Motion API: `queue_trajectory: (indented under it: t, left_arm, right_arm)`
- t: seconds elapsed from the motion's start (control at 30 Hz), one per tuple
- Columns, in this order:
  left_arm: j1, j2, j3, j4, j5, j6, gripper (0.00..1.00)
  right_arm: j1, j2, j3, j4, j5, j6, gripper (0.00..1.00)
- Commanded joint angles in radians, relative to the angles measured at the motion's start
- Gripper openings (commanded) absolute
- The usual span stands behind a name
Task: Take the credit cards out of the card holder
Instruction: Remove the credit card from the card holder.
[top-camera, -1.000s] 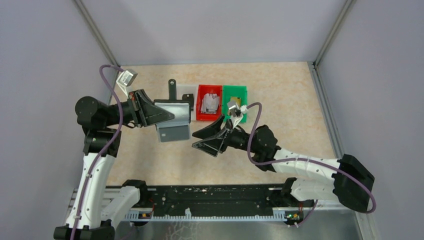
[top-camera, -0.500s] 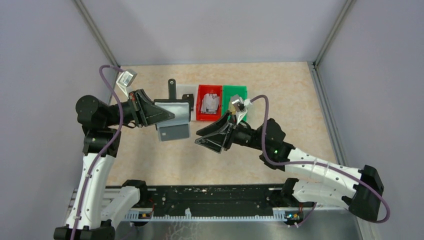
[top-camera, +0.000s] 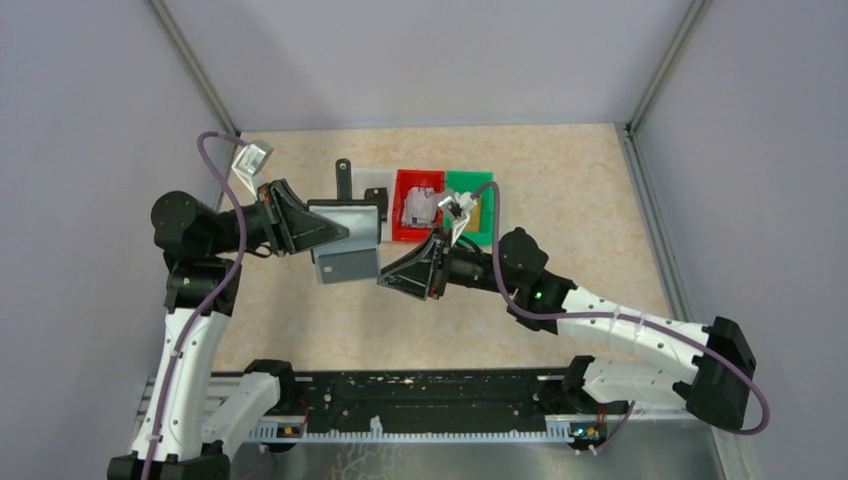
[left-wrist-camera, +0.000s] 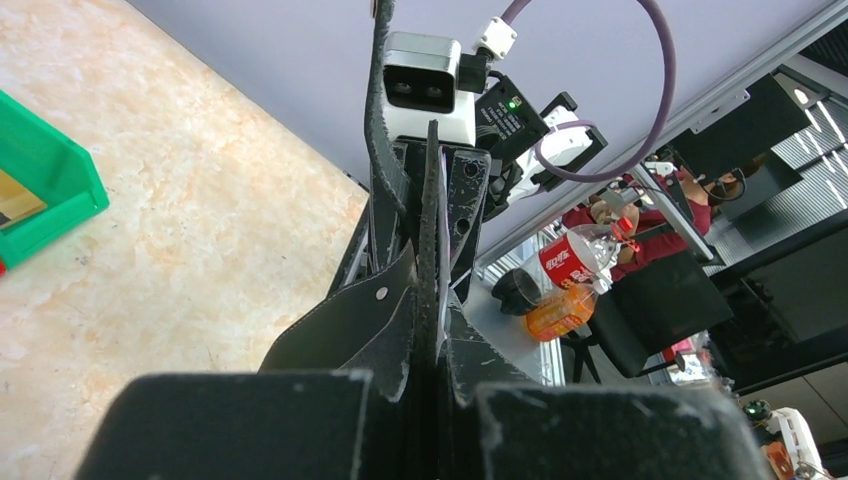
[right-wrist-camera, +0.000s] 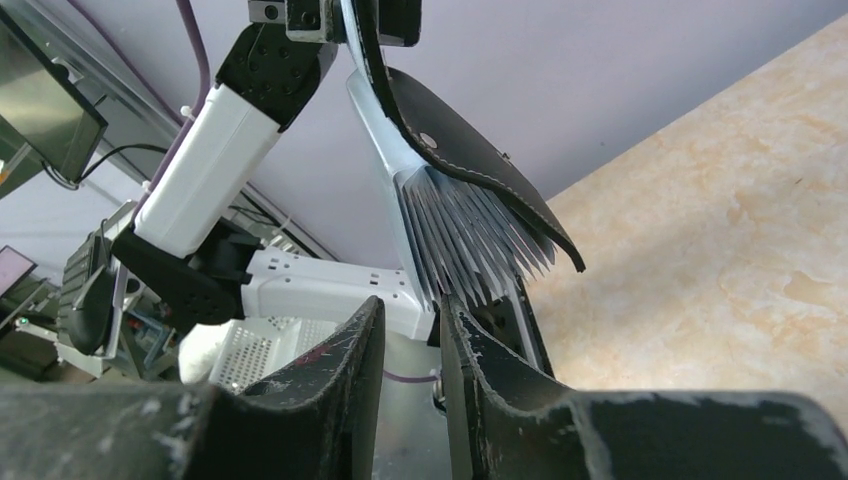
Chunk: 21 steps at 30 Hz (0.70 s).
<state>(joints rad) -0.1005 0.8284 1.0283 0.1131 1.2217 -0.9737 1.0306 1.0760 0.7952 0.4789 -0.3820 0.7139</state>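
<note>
My left gripper is shut on the black card holder and holds it up above the table, its strap tab pointing away. A silvery grey card hangs out of its near side. In the left wrist view the holder stands edge-on between the shut jaws. My right gripper is narrowly open and empty, its tips just right of the grey card. In the right wrist view its tips sit right under the holder's fanned grey pockets and black snap flap.
A red bin with silvery cards and a green bin with a gold card stand behind the right gripper. The green bin's corner shows in the left wrist view. A white bin stands partly hidden behind the holder. Enclosure walls stand left, right and back.
My right gripper has turned a little and is still close to the hanging grey card and the holder. The left arm and the holder have not moved.
</note>
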Motion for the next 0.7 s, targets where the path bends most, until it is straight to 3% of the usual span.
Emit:
queue_trajectory:
  t: [0.0, 0.13, 0.5, 0.67]
  left_arm:
    - [-0.001, -0.021, 0.024, -0.019, -0.022, 0.045, 0.00]
    - [-0.001, -0.023, 0.024, -0.045, -0.027, 0.077, 0.00]
    - [-0.001, -0.034, 0.008, -0.069, -0.030, 0.099, 0.00]
    - [-0.001, -0.034, 0.015, -0.067, -0.025, 0.096, 0.00]
  right_arm:
    - [0.017, -0.040, 0.055, 0.007, 0.023, -0.025, 0.25]
    - [0.020, -0.053, 0.061, -0.020, 0.035, -0.038, 0.20]
    - [0.021, -0.038, 0.068, -0.017, 0.036, -0.032, 0.20]
    - [0.021, -0.037, 0.071, -0.058, 0.074, -0.052, 0.29]
